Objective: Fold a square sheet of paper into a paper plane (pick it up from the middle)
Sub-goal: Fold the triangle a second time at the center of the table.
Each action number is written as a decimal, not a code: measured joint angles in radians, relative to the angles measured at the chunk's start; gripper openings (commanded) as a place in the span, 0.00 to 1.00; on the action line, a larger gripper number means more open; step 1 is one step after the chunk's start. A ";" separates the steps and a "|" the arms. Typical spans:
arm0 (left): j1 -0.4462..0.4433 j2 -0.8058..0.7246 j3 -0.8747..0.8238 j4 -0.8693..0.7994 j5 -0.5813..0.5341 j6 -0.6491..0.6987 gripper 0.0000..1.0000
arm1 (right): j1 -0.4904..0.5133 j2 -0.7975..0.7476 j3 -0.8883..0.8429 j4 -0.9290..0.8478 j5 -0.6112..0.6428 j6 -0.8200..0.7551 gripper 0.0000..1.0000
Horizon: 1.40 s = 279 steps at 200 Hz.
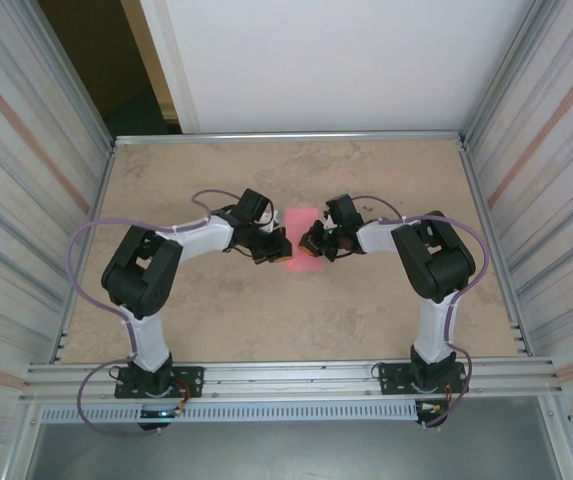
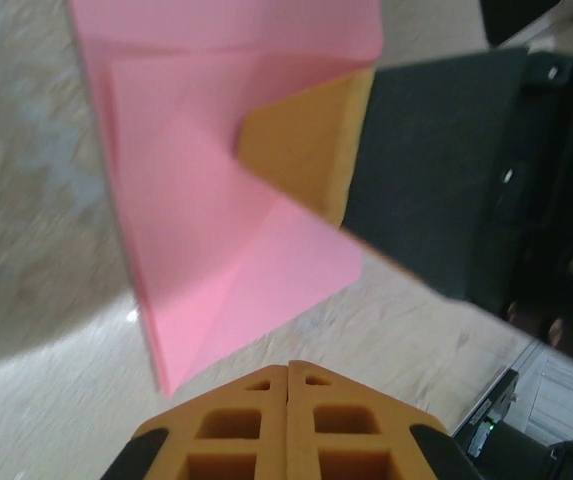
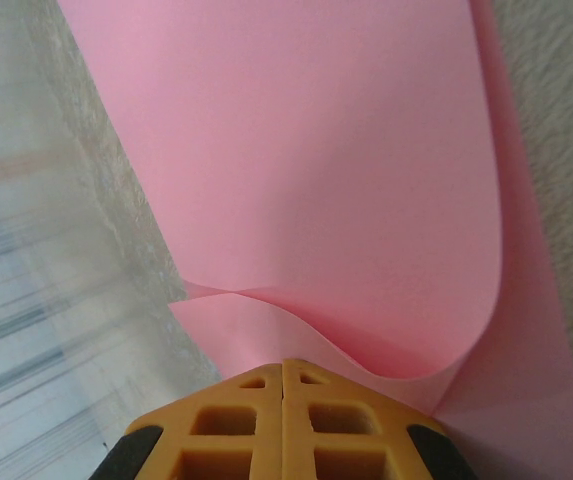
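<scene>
Square sheet of paper (image 1: 301, 217) lying creased at centre of table (image 1: 216, 310). Right gripper (image 3: 284, 364) clamping curling upper layer. Left gripper (image 2: 286, 368) holding fingers pressed together, empty, with sheet corner at 10 o'clock.

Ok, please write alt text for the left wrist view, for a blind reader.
Creased pink paper lies on the table, the orange tip of the right gripper resting on it from the right. The shut left gripper points at its near edge.

no legible text, labels, brands or numbers, square sheet of paper (image 2: 216, 230) plain and unmarked
</scene>
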 measured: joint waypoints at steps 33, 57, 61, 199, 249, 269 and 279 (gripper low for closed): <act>-0.002 0.077 0.023 0.004 0.000 -0.008 0.03 | 0.000 0.000 0.000 0.001 -0.002 0.000 0.00; -0.002 0.107 0.023 -0.001 0.000 -0.008 0.03 | -0.002 0.000 0.000 0.003 -0.004 0.000 0.00; -0.002 0.107 0.023 -0.001 -0.002 -0.008 0.02 | -0.002 0.000 0.000 0.003 -0.005 -0.001 0.00; 0.001 0.100 0.005 0.006 -0.014 -0.003 0.00 | 0.033 -0.034 0.106 -0.251 -0.026 -0.359 0.00; 0.001 0.100 0.005 0.005 -0.014 -0.003 0.00 | 0.037 0.021 0.118 -0.252 -0.064 -0.369 0.00; 0.002 0.098 0.000 0.004 -0.014 -0.003 0.00 | 0.024 0.030 0.120 -0.245 -0.087 -0.375 0.00; 0.002 0.097 -0.004 0.006 -0.015 -0.003 0.00 | 0.017 0.032 0.119 -0.245 -0.094 -0.375 0.00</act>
